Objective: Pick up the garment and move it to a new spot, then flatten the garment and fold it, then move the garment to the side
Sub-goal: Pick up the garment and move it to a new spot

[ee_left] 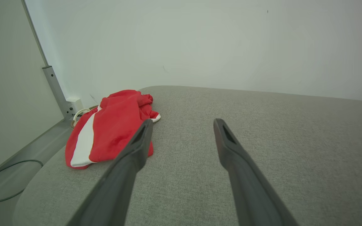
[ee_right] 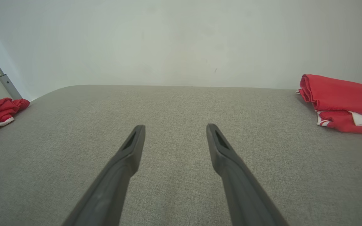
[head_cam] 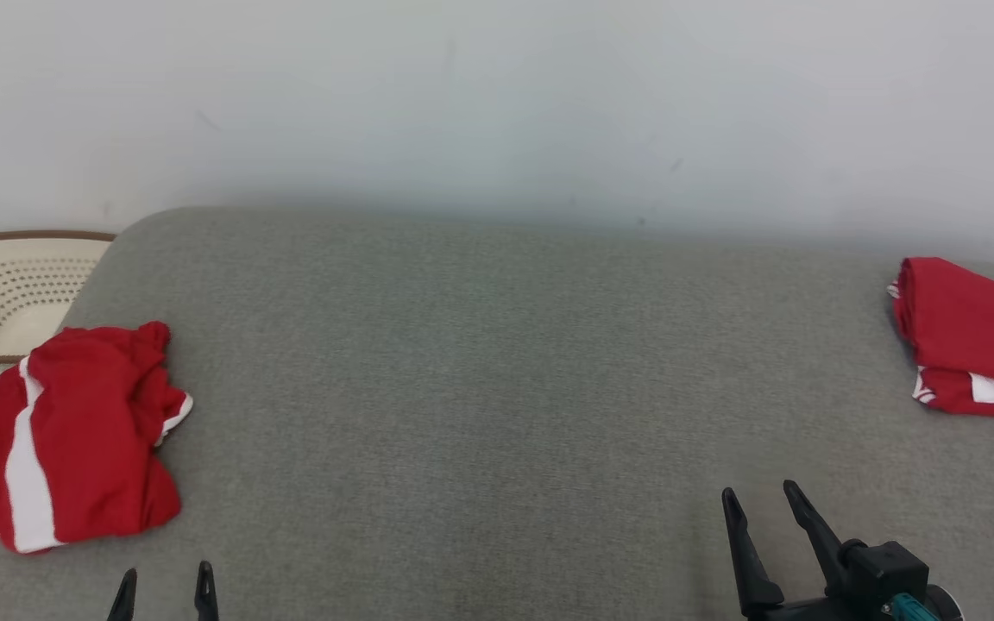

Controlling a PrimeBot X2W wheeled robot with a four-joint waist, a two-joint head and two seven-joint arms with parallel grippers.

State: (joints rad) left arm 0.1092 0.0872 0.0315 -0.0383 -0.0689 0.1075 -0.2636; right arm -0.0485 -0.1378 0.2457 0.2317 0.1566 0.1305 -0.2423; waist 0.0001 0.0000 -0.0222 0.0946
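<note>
Crumpled red garment (head_cam: pixel 83 435), white-striped, lies just beside the basket (head_cam: pixel 14 293), on its robot-facing side, at a corner of the grey padded surface (head_cam: pixel 497 388). Its long axis runs from the basket toward the robot. Left gripper (head_cam: pixel 166 571) is just past the garment's end farthest from the basket, jaws spread wide, empty; likely the arm to reach. Right gripper (head_cam: pixel 759 490) is well away from the basket, equally wide, holding nothing. Folded red garment (head_cam: pixel 971 336) lies farthest from the basket. Plain pale wall (head_cam: pixel 497 103) behind.
</note>
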